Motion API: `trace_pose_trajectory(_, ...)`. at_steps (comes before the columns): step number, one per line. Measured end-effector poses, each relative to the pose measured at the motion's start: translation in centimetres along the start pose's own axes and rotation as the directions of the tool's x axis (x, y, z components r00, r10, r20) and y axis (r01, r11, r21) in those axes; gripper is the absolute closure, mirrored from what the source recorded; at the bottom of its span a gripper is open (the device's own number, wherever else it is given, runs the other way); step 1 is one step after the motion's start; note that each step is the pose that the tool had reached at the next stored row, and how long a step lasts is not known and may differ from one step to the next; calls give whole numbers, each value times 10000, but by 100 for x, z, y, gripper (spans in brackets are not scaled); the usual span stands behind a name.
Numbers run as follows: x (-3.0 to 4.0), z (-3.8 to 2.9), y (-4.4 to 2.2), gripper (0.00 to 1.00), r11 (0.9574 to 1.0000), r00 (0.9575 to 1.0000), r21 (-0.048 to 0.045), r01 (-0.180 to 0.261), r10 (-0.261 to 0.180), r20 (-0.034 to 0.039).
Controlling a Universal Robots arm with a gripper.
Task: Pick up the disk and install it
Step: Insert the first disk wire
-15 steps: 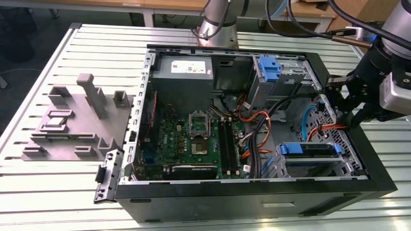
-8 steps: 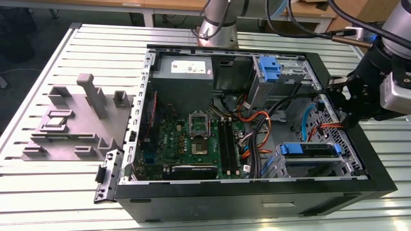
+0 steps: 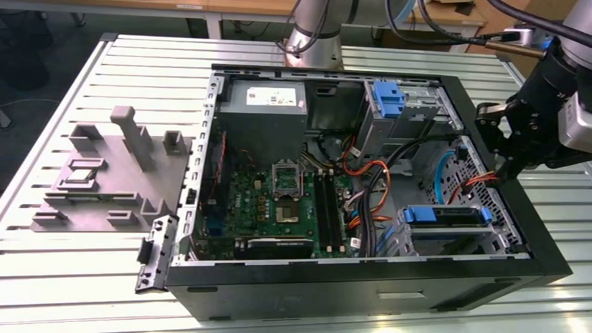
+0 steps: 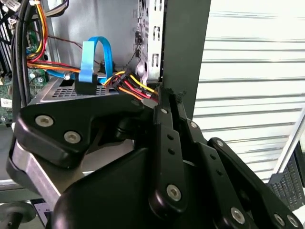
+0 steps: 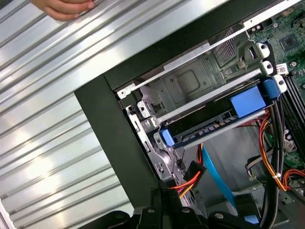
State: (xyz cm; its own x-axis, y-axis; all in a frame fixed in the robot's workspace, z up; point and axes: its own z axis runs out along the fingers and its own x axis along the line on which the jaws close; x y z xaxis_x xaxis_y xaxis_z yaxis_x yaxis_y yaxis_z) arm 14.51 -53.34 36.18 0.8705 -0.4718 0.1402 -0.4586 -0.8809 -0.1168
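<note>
The claw hangs at the computer case's side wall on the exterior view's right, hemmed by orange and blue cables. Below it the disk fills its bay; in the first wrist view the slot beside the disk stands free. A grey fixture occupies the table beyond the case's other side.

Open computer case on a ribbed metal table, black edge running diagonally. Inside, a perforated metal drive cage — below its empty upper bay, the disk seated in a slot, blue carrier bracket framing it. Just beneath, a flat blue data cable and a red-orange-yellow power cable bundle. Green motherboard at the far corner. A person's hand resting on the table — well apart from the case.
</note>
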Motion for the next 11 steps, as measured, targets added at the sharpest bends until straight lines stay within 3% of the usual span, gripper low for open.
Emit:
trace_pose_trajectory(3,-15,-5,11,83,10000,10000,-5,6,-6,-3)
trace_pose_trajectory(8,-131,-25,88,83,10000,10000,-13,-35,35,-8)
trace_pose_trajectory(11,-132,-21,89,83,9984,9984,-87,-554,554,-72)
